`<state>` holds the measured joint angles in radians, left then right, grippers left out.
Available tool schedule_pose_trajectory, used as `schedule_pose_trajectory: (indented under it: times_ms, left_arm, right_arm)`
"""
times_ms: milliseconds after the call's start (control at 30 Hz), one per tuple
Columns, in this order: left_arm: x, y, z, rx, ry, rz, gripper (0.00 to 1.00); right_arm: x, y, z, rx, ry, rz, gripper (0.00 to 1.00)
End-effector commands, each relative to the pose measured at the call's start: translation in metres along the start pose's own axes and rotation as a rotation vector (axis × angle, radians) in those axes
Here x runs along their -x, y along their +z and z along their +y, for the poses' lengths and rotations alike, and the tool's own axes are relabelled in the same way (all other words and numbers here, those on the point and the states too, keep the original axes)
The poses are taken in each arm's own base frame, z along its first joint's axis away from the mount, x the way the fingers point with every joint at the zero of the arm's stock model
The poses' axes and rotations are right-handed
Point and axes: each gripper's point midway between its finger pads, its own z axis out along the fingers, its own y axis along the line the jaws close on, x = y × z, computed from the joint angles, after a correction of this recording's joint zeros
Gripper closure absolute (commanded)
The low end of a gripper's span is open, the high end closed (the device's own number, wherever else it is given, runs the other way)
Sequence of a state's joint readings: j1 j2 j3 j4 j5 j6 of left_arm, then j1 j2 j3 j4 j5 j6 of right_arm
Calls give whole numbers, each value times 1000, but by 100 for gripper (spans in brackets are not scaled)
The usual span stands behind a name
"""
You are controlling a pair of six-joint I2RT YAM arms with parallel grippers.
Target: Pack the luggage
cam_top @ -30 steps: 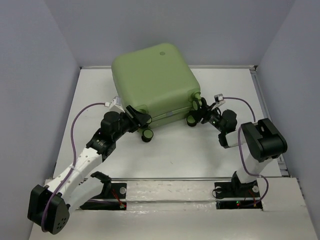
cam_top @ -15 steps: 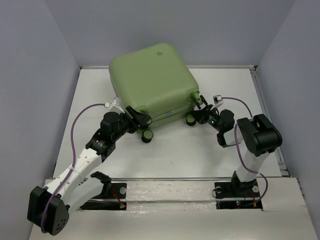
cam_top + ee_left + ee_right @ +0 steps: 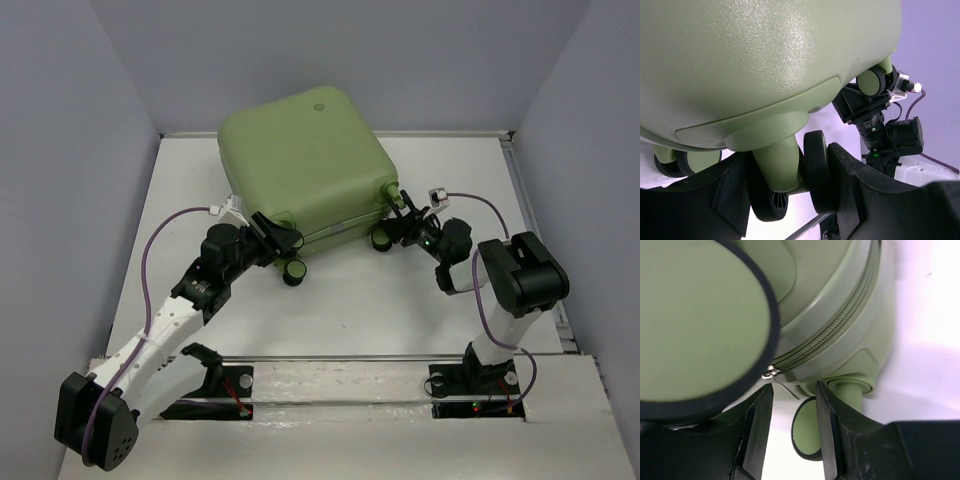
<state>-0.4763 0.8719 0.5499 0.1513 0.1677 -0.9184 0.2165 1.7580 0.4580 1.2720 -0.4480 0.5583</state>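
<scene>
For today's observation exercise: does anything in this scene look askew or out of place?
The luggage lies closed and turned askew to the edges of the table. Nothing looks spilled or damaged.

Table [image 3: 350, 310]: white, flat, with grey walls [image 3: 60, 200] on the left, far and right sides. My two arm bases [image 3: 215, 385] are fixed along its near edge.
On it, one item: luggage [image 3: 300, 150], pale olive-green hard shell, closed, lying flat at far centre, slightly askew, wheels [image 3: 293, 272] facing my side.
</scene>
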Motion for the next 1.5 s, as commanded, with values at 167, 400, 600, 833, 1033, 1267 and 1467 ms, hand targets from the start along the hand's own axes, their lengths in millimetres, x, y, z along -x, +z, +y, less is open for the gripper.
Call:
schedule_pose_trajectory:
  times_ms: [167,400,600,833,1033,1267,1467]
  left_arm:
    - [38,-40,-120,-461,161,-137,94]
    - [39,-40,-119,-462,153,-143,94]
    - [40,-38,-135,-541,105,-136,94]
    - [47,-37,-189,-667,89,-135,94]
    - [55,-33,-214,-717,63,-138,94]
    - [75,-43,-252,-792,40,-159,94]
    - [55,-51,-247,-841,-79,-113,94]
  right_arm:
    - [93,5,73,287,-156,-315,73]
    - [108,-1,82,306,-95,-377,93]
    - [77,-2,117,313,-74,-364,93]
    - [-25,3,192,257,-228,-210,93]
    - [-78,-2,264,438,-212,-90,93]
    - [-100,-8,357,714,-67,-57,93]
    - [-67,35,399,732,127,-201,93]
